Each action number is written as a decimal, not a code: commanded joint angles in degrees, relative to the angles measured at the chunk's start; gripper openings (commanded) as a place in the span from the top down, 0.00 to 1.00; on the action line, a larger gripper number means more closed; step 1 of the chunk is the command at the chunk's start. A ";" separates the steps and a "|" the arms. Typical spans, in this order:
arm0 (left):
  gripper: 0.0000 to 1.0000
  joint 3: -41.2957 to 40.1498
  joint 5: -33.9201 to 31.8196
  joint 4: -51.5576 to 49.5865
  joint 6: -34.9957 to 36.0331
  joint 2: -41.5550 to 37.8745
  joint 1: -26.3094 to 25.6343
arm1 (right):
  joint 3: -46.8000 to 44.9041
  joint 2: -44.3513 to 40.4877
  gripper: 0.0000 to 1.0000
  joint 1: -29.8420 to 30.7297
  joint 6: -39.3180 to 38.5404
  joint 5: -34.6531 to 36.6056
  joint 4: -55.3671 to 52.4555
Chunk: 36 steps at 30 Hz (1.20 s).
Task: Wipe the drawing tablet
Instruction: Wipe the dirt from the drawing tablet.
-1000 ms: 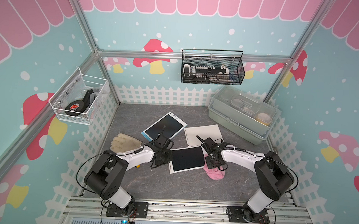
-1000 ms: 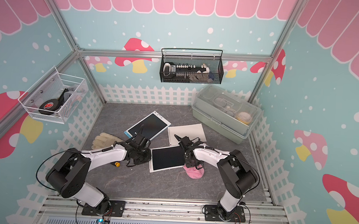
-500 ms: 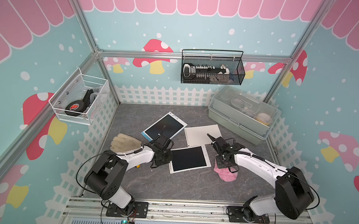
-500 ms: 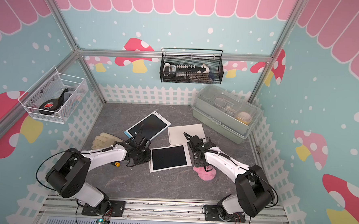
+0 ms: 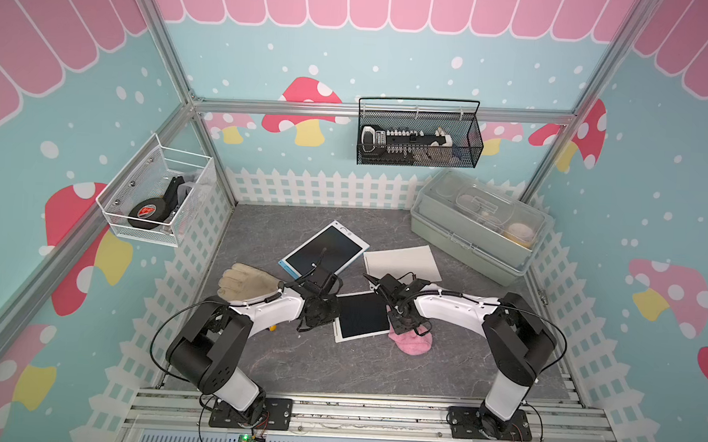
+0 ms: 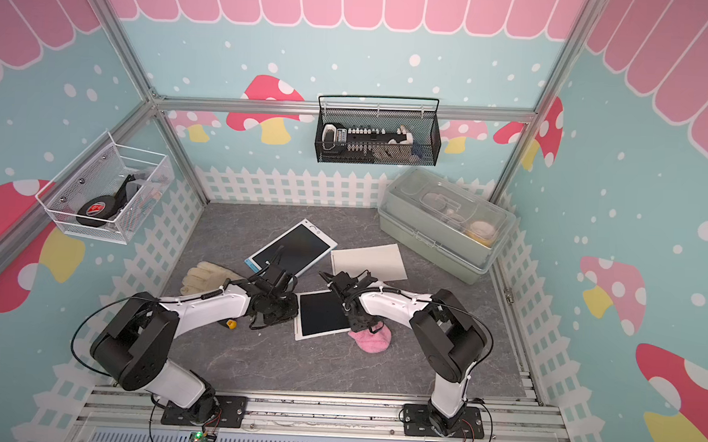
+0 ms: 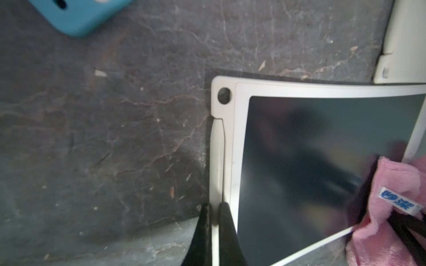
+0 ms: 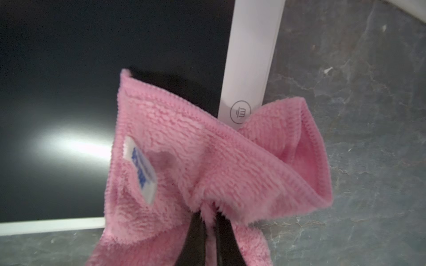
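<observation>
The right pincer (image 8: 211,218), pinching the pink microfiber cloth (image 8: 207,149), has swung back from the table (image 5: 336,371) onto the right edge of the mid-table drawing tablet (image 5: 362,316), so another wiping stroke probably follows. The left pincer (image 7: 215,221) stays clamped on its left rim, perhaps the stylus.

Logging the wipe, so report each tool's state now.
Left tool: closed, pinching the white edge of the drawing tablet.
Right tool: closed, holding the pink cloth.
</observation>
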 commanded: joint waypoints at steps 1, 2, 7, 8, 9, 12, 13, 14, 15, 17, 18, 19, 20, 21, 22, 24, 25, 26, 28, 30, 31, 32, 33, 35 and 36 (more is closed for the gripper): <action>0.97 -3.05 -1.80 -7.78 -0.07 3.79 0.23 | -5.74 -0.75 1.00 -3.50 1.58 0.66 -4.58; 0.97 -2.96 -1.67 -7.79 -0.08 3.90 0.23 | -6.46 -1.80 1.00 -3.64 0.96 0.29 -3.64; 0.97 -2.83 -1.53 -7.68 0.10 4.26 0.25 | -0.68 -0.64 1.00 2.46 -0.68 -1.21 -2.07; 0.97 -2.87 -1.40 -7.63 0.03 4.39 0.23 | 0.55 -0.13 1.00 2.85 -0.21 -1.80 -1.89; 0.97 -2.85 -1.27 -7.68 0.06 4.42 0.26 | 0.85 -0.03 1.00 2.74 0.42 -1.98 -1.46; 0.97 -2.87 -1.27 -7.62 -0.06 4.27 0.13 | 0.32 0.52 1.00 1.29 0.82 -1.63 -1.79; 0.97 -2.83 -1.19 -7.61 -0.04 4.24 0.12 | -0.16 0.92 1.00 0.28 0.70 -1.75 -2.14; 0.97 -2.87 -1.19 -7.67 -0.03 4.18 0.18 | -1.19 1.03 1.00 -0.76 0.41 -1.67 -2.13; 0.97 -2.87 -1.18 -7.66 0.01 4.10 0.14 | -2.33 0.68 1.00 -1.70 0.07 -1.76 -1.64; 0.97 -2.95 -1.28 -7.62 0.01 3.95 0.12 | -3.74 -0.05 1.00 -2.41 -0.39 -2.43 -0.75; 0.97 -3.00 -1.31 -7.66 0.01 3.86 0.12 | -3.60 0.08 1.00 -2.26 -0.50 -3.22 -0.59; 0.97 -3.04 -1.35 -7.61 0.04 3.88 0.12 | -3.07 0.53 1.00 -1.73 -0.45 -3.73 -0.61; 0.97 -3.10 -1.37 -7.62 0.06 3.97 0.19 | -1.95 1.09 1.00 -0.39 -0.41 -3.95 -0.64; 0.97 -3.13 -1.29 -7.63 0.10 4.05 0.17 | -0.48 1.77 1.00 1.18 -0.34 -3.57 -1.08; 0.97 -3.13 -1.27 -7.62 0.10 4.09 0.12 | 0.89 2.37 1.00 2.12 -0.24 -3.30 -1.72; 0.97 -3.27 -1.35 -7.63 0.10 3.90 0.13 | 0.82 2.37 1.00 1.27 0.44 -2.65 -2.14; 0.97 -3.22 -1.36 -7.64 0.10 3.91 0.13 | -0.55 1.95 1.00 -0.47 0.63 -2.98 -1.80; 0.97 -3.23 -1.35 -7.65 0.10 3.82 0.12 | -2.23 1.50 1.00 -3.11 0.58 -3.93 -1.35; 0.97 -3.24 -1.31 -7.68 0.05 3.66 0.12 | -4.91 0.41 1.00 -6.64 -0.75 -4.16 -0.96; 0.97 -3.31 -1.40 -7.61 0.10 3.53 0.18 | -4.94 -0.53 1.00 -6.71 -2.40 -4.31 -0.80; 0.97 -3.31 -1.35 -7.61 0.10 3.64 0.18 | -4.22 -0.59 1.00 -5.74 -2.52 -4.77 -0.74; 0.97 -3.27 -1.35 -7.63 0.13 3.86 0.17 | -2.66 -0.32 1.00 -3.68 -2.36 -4.69 -0.92; 0.97 -3.18 -1.31 -7.62 0.19 3.99 0.13 | -0.68 0.53 1.00 -1.26 -1.90 -4.42 -1.40; 0.97 -3.05 -1.18 -7.62 0.19 4.18 0.12 | 2.70 2.24 1.00 2.03 -0.82 -4.56 -2.32; 0.97 -3.05 -1.20 -7.65 0.19 4.14 0.16 | 3.26 2.75 1.00 2.66 -0.25 -4.52 -2.38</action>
